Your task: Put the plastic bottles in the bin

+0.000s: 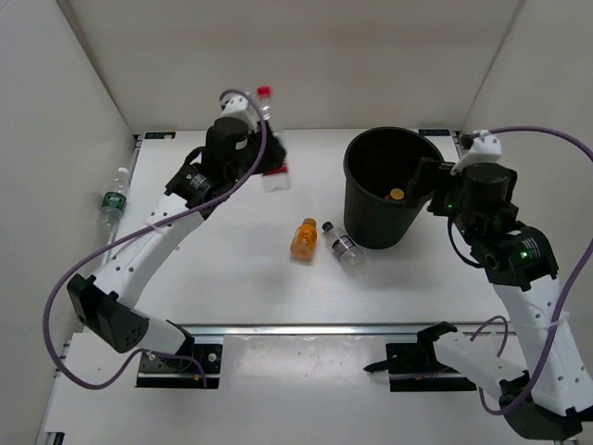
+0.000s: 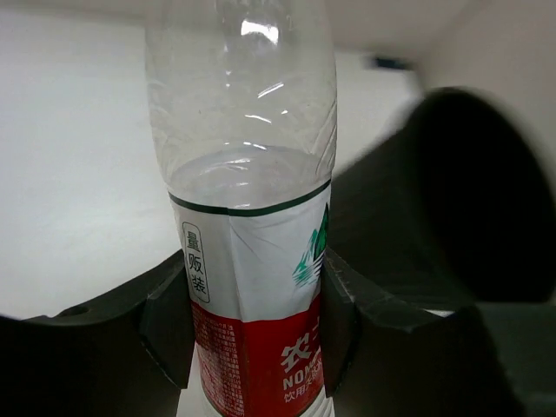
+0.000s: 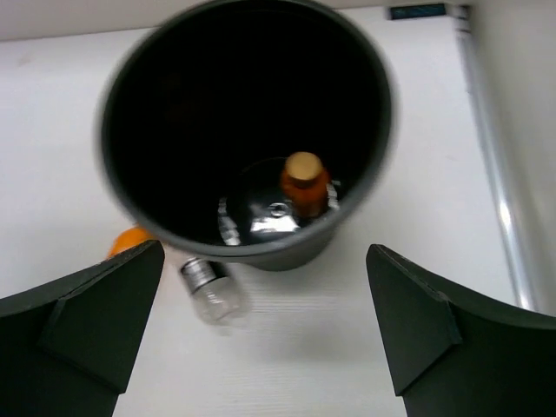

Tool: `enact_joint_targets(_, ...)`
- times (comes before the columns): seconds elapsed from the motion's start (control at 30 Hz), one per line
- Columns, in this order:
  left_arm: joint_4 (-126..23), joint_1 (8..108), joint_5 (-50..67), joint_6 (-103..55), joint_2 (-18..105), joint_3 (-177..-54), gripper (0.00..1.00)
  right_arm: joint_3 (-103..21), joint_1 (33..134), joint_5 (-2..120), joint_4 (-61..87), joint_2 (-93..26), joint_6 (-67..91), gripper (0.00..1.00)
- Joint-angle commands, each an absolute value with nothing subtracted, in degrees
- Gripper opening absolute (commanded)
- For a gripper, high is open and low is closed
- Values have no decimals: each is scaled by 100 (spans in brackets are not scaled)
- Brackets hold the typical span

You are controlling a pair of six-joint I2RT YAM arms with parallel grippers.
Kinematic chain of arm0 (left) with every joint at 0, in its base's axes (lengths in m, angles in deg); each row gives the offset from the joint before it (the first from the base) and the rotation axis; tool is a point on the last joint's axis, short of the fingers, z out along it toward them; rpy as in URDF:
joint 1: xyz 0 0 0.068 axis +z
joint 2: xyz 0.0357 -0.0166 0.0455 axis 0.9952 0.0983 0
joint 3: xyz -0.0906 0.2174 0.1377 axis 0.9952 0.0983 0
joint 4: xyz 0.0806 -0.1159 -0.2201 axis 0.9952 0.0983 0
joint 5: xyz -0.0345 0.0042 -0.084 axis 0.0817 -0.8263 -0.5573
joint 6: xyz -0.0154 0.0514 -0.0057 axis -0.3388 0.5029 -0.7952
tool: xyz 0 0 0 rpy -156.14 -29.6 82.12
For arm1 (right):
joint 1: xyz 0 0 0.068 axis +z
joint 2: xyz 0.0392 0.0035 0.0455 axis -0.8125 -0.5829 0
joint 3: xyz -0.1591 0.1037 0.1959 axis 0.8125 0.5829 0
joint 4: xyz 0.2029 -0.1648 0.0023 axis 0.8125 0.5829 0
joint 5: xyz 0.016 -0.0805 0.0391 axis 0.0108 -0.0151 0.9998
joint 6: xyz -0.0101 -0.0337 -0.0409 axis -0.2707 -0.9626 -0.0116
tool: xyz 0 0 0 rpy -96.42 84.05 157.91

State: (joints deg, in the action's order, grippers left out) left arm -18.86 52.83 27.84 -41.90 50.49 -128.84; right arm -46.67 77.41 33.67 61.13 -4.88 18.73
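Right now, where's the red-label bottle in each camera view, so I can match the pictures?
Top external: the red-label bottle, upper left of centre, held by the left gripper.
Left wrist: centre of the frame, between the fingers.
Right wrist: not in it.
Shared landmark: the black bin, right of centre from above, filling the right wrist view; the blurred dark shape at right in the left wrist view looks like it.

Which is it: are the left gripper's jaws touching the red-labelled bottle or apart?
Touching. In the left wrist view the jaws of the left gripper press both sides of the red-labelled bottle, no gap.
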Motion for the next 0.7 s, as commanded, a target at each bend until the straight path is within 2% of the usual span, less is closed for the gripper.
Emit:
enact_joint_targets(0.0, -3009, 4675, 1956, -4021, 5178, -13629, 51, -4479, 7027, 3326, 6096, -79, 1783, 99)
enact_joint_targets(0.07, -3537, 4464, 1386, -4073, 5774, -13946, 53, -4452, 6492, 3395, 6105, 132, 1704, 99)
enact_joint_targets(0.17, -4172, 4157, 1198, -4170, 6643, -14752, 53, -4356, 5937, 3457, 6157, 334, 1545, 99)
enact_joint_targets(0.33, -3156, 3778, 1179, -3995, 8797, -18089, 56, -4294, 5663, 3397, 6254, 449, 1466, 99)
enact_joint_targets(0.4, -2837, 3602, 1320, -3968, 9159, -18595, 58, -4233, 5776, 3361, 6219, 484, 1501, 100)
enact_joint_targets(0.47, -2940, 3584, 1285, -3994, 9100, -18362, 67, -4285, 5934, 3448, 6263, 432, 1571, 99)
enact_joint_targets(0.53, -3247, 3575, 1408, -3872, 8627, -17434, 98, -4303, 6093, 3379, 6333, 275, 1676, 99)
enact_joint_targets(0.57, -3380, 3506, 1539, -3784, 8494, -17089, 98, -4294, 6259, 3387, 6368, 308, 1712, 99)
enact_joint_targets(0.67, -3233, 3400, 1663, -3573, 8177, -17041, 99, -4241, 6498, 3413, 6290, 274, 1818, 99)
